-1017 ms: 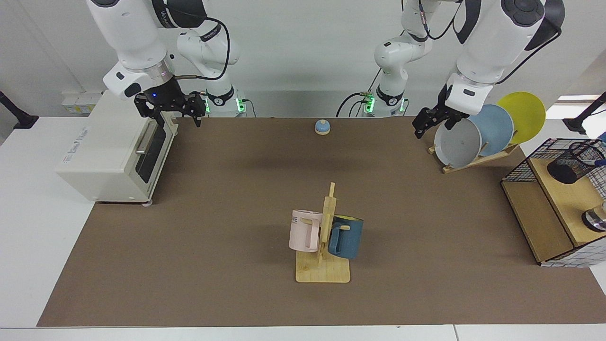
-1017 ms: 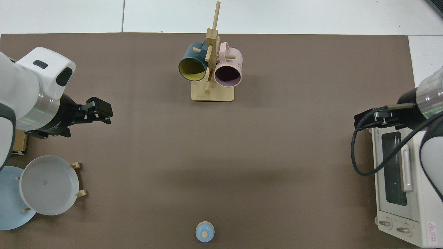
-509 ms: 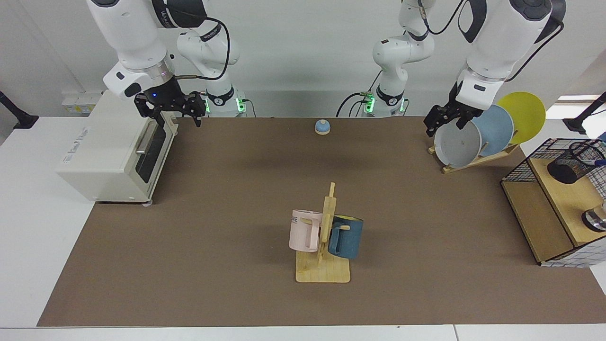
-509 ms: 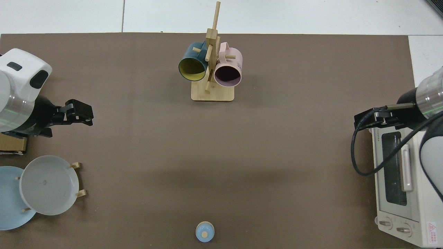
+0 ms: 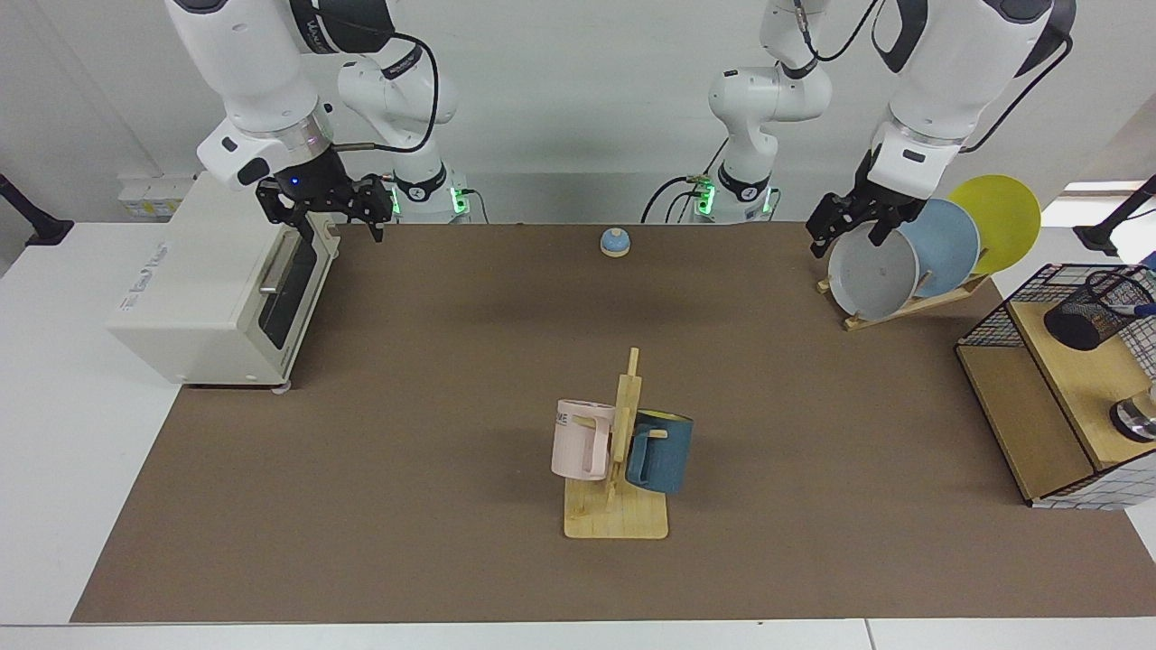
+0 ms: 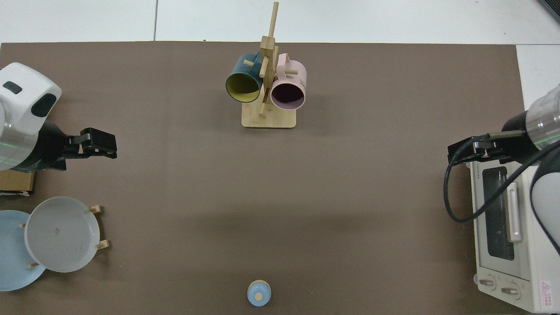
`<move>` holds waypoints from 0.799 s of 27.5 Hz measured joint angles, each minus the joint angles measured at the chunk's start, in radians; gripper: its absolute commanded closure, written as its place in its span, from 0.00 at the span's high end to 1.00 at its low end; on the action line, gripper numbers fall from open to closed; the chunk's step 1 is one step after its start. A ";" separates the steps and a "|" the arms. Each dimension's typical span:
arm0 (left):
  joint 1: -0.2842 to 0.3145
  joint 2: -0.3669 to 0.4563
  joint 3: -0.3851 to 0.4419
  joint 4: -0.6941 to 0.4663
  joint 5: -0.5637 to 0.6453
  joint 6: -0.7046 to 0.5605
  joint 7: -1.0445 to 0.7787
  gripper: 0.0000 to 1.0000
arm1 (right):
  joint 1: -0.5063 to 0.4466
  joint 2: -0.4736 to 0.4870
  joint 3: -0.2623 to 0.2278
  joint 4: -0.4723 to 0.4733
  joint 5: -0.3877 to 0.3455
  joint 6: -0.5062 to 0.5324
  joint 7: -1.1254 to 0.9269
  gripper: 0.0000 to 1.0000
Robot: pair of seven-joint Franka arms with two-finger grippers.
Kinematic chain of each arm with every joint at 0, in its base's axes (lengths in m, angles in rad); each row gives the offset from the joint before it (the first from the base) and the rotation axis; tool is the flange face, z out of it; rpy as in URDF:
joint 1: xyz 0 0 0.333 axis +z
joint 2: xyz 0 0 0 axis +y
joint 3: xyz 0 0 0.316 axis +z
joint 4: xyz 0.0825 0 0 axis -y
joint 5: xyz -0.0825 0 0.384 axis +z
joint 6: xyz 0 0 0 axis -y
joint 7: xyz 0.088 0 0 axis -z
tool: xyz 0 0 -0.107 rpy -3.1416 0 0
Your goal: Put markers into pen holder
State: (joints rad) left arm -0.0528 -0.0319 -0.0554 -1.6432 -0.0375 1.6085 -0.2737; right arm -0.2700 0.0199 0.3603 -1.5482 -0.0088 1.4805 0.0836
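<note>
Brown mat (image 5: 433, 379) fills my view, with the toaster oven (image 5: 217, 289) at nine o'clock, the wire cage (image 5: 1052, 397) with wooden shelves at three, the plate rack (image 5: 912, 257) at about two, the mug tree (image 5: 619, 456) near centre toward six, and a small blue bell (image 5: 615, 241) at twelve. My right gripper (image 5: 348, 212) waits above the oven's top corner; its fingers stand open. My left gripper (image 5: 844, 230) hangs high and to the side of the grey plate (image 5: 871, 275), jaws parted and holding nothing; from above, the left gripper (image 6: 98, 144) sits at nine o'clock beside the rack. The holder (image 5: 1084, 316) stands tilted on the cage's upper shelf at three o'clock, and the marker (image 5: 1140, 310) shows only as a blue tip at the frame's edge, beside or inside the holder; I cannot say which. My worry is the reach: swinging toward the cage, the left arm could clip the plates or the cage wires, and a nudge could roll the leaning holder. A slim marker gripped off-centre may also pivot and miss the mouth.
</note>
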 measured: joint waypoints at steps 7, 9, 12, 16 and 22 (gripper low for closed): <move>-0.023 -0.032 0.061 -0.044 -0.003 0.013 0.094 1.00 | 0.000 0.000 0.000 0.000 0.000 0.000 0.000 1.00; -0.024 -0.038 0.077 -0.047 -0.003 0.013 0.106 1.00 | 0.000 0.000 0.000 0.000 0.000 0.000 0.000 1.00; -0.032 -0.044 0.103 -0.050 -0.003 0.013 0.146 1.00 | 0.000 0.000 0.000 0.000 0.000 0.000 0.000 1.00; -0.041 -0.046 0.131 -0.052 -0.002 0.013 0.259 1.00 | 0.000 0.000 0.000 0.000 0.000 0.000 0.000 1.00; -0.049 -0.046 0.144 -0.052 -0.002 0.017 0.309 1.00 | 0.000 0.000 0.000 0.000 0.000 0.000 0.000 1.00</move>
State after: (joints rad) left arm -0.1018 -0.0782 0.0889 -1.6957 -0.0392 1.6255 0.0351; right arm -0.2700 0.0199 0.3603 -1.5482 -0.0088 1.4805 0.0836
